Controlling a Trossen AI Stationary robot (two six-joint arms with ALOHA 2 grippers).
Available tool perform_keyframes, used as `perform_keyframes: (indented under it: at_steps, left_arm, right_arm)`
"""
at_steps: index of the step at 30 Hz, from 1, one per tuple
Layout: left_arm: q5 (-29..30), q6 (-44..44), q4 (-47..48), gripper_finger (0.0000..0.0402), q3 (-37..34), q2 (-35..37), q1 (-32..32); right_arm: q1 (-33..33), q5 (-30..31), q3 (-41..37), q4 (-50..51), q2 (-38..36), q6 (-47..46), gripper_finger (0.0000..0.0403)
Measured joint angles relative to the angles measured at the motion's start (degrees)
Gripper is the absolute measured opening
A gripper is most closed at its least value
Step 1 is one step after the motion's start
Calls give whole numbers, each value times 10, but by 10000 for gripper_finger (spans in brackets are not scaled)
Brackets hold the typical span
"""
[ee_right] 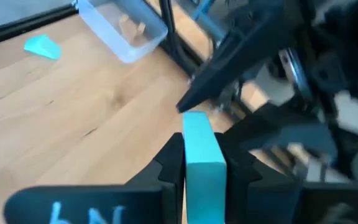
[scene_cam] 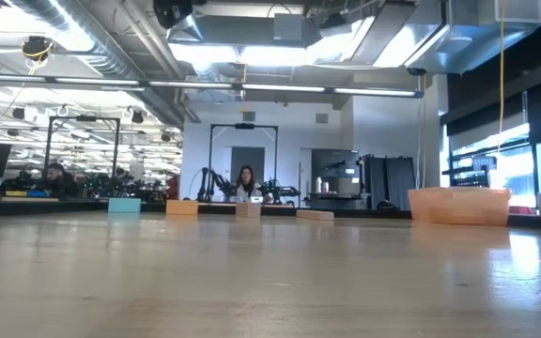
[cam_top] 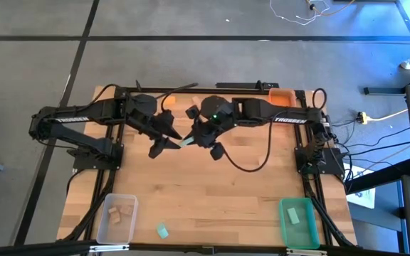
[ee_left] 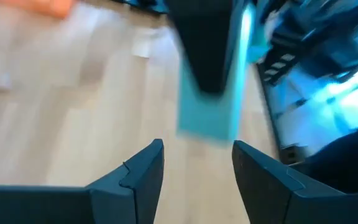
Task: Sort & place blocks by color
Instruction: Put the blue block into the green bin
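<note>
My right gripper [ee_right: 202,163] is shut on a teal block [ee_right: 201,155] above the table's middle; the same block [cam_top: 187,143] shows between the two arms from above. My left gripper [ee_left: 197,149] is open and faces this block [ee_left: 209,102] from the left, its fingers short of the block's free end. In the right wrist view the left gripper's dark fingers [ee_right: 229,62] stand just beyond the block. A second teal block [cam_top: 162,231] lies flat near the table's near edge. Wood blocks [cam_top: 117,211] lie in the clear bin. My right gripper pinches the teal block between its two fingers by one end [ee_right: 202,177]. The block stands on edge and its other end [ee_left: 207,127] sticks out past the fingertips toward my left gripper. It is lifted clear of the table.
A clear bin [cam_top: 104,226] sits at the near left corner, a green bin [cam_top: 286,226] at the near right, an orange bin [cam_top: 282,94] at the far right. In the low view, small teal [scene_cam: 125,205], orange [scene_cam: 181,207] and wood [scene_cam: 248,209] blocks lie along the table's far part.
</note>
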State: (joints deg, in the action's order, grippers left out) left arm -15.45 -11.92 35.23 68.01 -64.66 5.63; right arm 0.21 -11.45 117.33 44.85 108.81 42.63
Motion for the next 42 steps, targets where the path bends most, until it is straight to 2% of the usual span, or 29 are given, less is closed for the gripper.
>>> perform_keyframes:
  at_steps: [3,6,11,14,15,17,20,26,29,34,37,42]
  left_arm:
    - [34,48,11,180,0,1,4]
    - [84,80,35,180,0,9,15]
    - [168,93,75,181,1,20,33]
    - [195,115,112,181,-1,30,39]
    - [199,121,110,181,-1,32,40]
    - [205,130,107,181,1,35,43]
    - [205,147,110,181,0,43,47]
    - [208,156,115,181,0,41,47]
    - [208,156,117,181,0,41,47]
    - [207,156,117,181,0,41,47]
    - [207,156,117,181,0,41,47]
    - [207,153,118,181,0,41,47]
  right_arm:
    - [4,35,45,61,0,-44,58]
    - [9,85,98,147,0,-129,58]
    - [28,223,177,323,-1,-305,58]
    - [41,240,166,414,-19,-416,58]
    - [45,234,166,454,-22,-462,58]
    - [52,212,159,448,-30,-542,58]
    - [68,120,147,450,-45,-593,58]
    - [117,84,86,444,-86,-705,58]
    - [143,81,24,454,-123,-784,58]
    - [201,55,-134,446,-215,-963,58]
    - [249,10,-232,450,-266,-1096,58]
    - [345,-106,-370,415,-323,-1300,58]
